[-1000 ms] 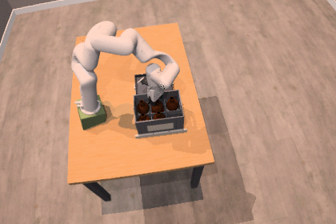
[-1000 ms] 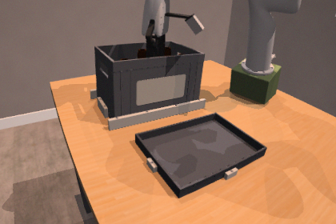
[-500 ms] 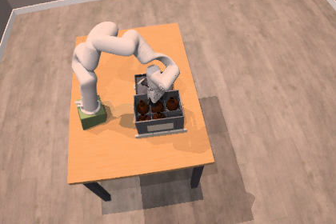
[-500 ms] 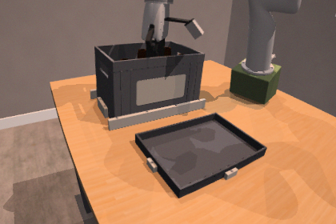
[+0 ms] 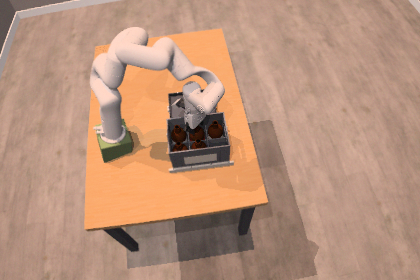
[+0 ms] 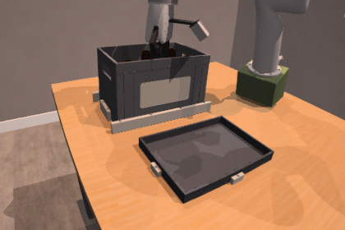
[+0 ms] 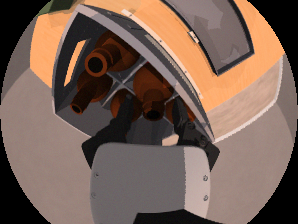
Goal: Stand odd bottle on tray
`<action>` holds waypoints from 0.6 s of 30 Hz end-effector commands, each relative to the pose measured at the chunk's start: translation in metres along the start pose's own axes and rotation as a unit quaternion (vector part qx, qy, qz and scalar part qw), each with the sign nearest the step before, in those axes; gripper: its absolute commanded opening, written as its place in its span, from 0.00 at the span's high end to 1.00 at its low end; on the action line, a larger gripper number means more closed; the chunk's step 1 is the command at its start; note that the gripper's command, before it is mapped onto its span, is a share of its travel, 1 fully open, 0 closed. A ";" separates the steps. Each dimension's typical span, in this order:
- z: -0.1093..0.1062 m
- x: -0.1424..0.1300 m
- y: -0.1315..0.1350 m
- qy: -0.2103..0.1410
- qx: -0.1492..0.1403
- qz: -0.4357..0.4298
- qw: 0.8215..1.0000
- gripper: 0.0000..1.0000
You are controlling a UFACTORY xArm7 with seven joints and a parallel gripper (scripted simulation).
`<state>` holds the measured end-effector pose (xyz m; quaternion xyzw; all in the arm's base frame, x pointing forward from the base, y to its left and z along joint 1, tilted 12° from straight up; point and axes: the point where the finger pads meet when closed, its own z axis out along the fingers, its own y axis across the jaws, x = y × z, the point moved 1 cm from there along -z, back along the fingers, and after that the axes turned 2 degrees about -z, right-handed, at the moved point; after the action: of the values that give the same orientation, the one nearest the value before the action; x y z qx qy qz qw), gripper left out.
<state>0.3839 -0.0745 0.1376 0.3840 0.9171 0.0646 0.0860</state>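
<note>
Wooden table (image 5: 140,184) (image 6: 304,196) (image 7: 225,95) carries the tray (image 5: 169,105) (image 6: 205,155) (image 7: 220,30), near the high-walled crate (image 5: 175,160) (image 6: 164,89) (image 7: 62,95). Inside are brown bottles (image 5: 178,134) (image 6: 146,54) (image 7: 118,50), with narrow necks; I see the gripper (image 5: 195,126) (image 6: 159,52) (image 7: 153,102) among them, fingers apart, clamping nothing.

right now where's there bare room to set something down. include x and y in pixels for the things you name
The tray (image 6: 205,151), inside its rim, and the tabletop between the green block (image 5: 116,148) (image 6: 263,85) and the crate (image 5: 200,158) (image 6: 164,89). It's crowded inside the crate, with bottles and the hand (image 6: 159,52) (image 7: 153,102).
</note>
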 end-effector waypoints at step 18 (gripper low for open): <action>-0.001 -0.001 0.000 -0.001 -0.001 0.000 1.000 1.00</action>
<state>0.3839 -0.0745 0.1376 0.3840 0.9171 0.0646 0.0860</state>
